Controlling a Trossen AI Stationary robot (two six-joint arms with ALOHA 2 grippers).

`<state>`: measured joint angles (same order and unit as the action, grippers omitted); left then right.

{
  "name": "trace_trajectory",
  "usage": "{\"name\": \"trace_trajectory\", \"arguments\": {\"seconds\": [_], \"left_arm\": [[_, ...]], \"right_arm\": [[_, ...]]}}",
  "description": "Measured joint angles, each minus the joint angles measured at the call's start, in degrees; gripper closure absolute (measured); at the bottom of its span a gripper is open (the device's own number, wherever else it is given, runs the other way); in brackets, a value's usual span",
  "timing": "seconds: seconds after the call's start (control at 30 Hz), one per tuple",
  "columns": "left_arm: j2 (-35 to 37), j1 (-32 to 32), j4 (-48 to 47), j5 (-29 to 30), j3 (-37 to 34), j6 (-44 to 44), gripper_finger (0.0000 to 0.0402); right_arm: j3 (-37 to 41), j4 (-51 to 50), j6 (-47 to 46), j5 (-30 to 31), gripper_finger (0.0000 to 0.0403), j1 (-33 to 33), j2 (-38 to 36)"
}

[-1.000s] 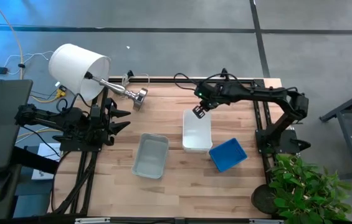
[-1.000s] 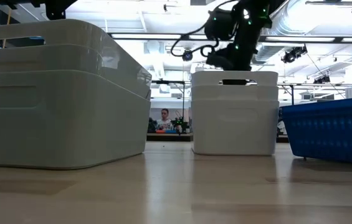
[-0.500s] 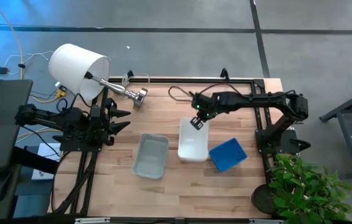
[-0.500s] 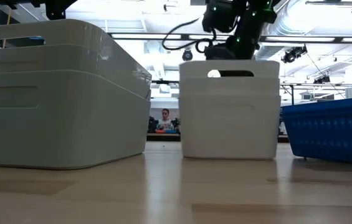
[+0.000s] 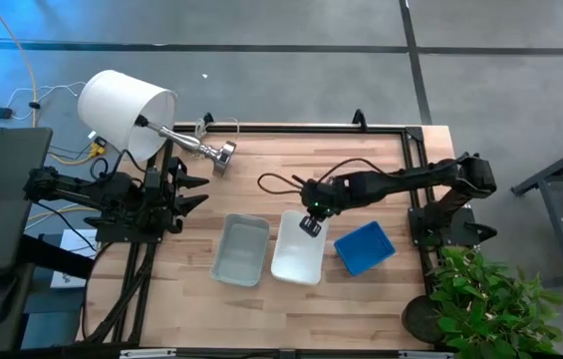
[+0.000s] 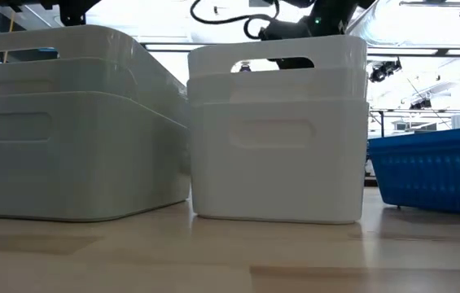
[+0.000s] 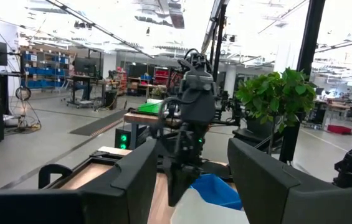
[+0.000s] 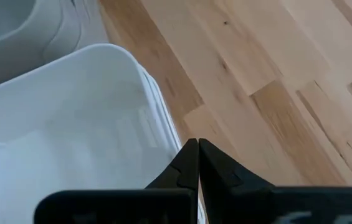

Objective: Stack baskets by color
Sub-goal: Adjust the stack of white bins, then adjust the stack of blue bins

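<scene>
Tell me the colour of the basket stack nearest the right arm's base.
Blue. The blue basket stack shows best in the high view, beside the white stack.

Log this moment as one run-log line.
right gripper: shut, empty, at white plastic basket stack rim | beside pale grey basket stack | left gripper: open, parked at table edge

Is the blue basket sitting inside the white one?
No, the blue basket sits by itself on the table, just beside the white basket stack, in the view from above.
</scene>
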<state>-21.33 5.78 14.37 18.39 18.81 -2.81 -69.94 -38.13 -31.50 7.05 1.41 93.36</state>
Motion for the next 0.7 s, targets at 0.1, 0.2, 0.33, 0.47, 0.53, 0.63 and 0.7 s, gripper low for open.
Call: {"name": "trace_trajectory", "arguments": {"seconds": [0.1, 0.2, 0.33, 0.47, 0.53, 0.63, 0.7], "left_arm": [[0.00, 0.00, 0.02, 0.00, 0.00, 0.01, 0.0218], [-0.01, -0.02, 0.02, 0.00, 0.00, -0.02, 0.0218], [0.00, -0.01, 0.02, 0.00, 0.00, -0.02, 0.0218], [0.01, 0.00, 0.02, 0.00, 0.00, -0.02, 0.0218], [-0.01, -0.02, 0.02, 0.00, 0.00, 0.00, 0.0218], [0.00, 0.00, 0.02, 0.00, 0.00, 0.00, 0.0218], [0.00, -0.01, 0.02, 0.00, 0.00, 0.01, 0.0218]], "right_arm": [[-0.12, 0.24, 0.00, 0.72, 0.0403, 1.24, 0.00], [-0.12, 0.24, 0.07, 0.78, 0.0403, 1.76, 0.00], [-0.12, -0.04, 2.05, 3.92, 0.0403, 2.40, -1.06], [-0.15, -0.22, 4.47, 13.01, 0.0403, 4.86, -5.51], [0.12, 0.06, 4.67, 17.26, 0.0403, 7.47, -8.10], [2.90, 1.84, 3.31, 24.84, 0.0403, 12.83, -11.60], [6.63, 5.73, 1.77, 30.20, 0.0403, 16.73, -13.58]]}}
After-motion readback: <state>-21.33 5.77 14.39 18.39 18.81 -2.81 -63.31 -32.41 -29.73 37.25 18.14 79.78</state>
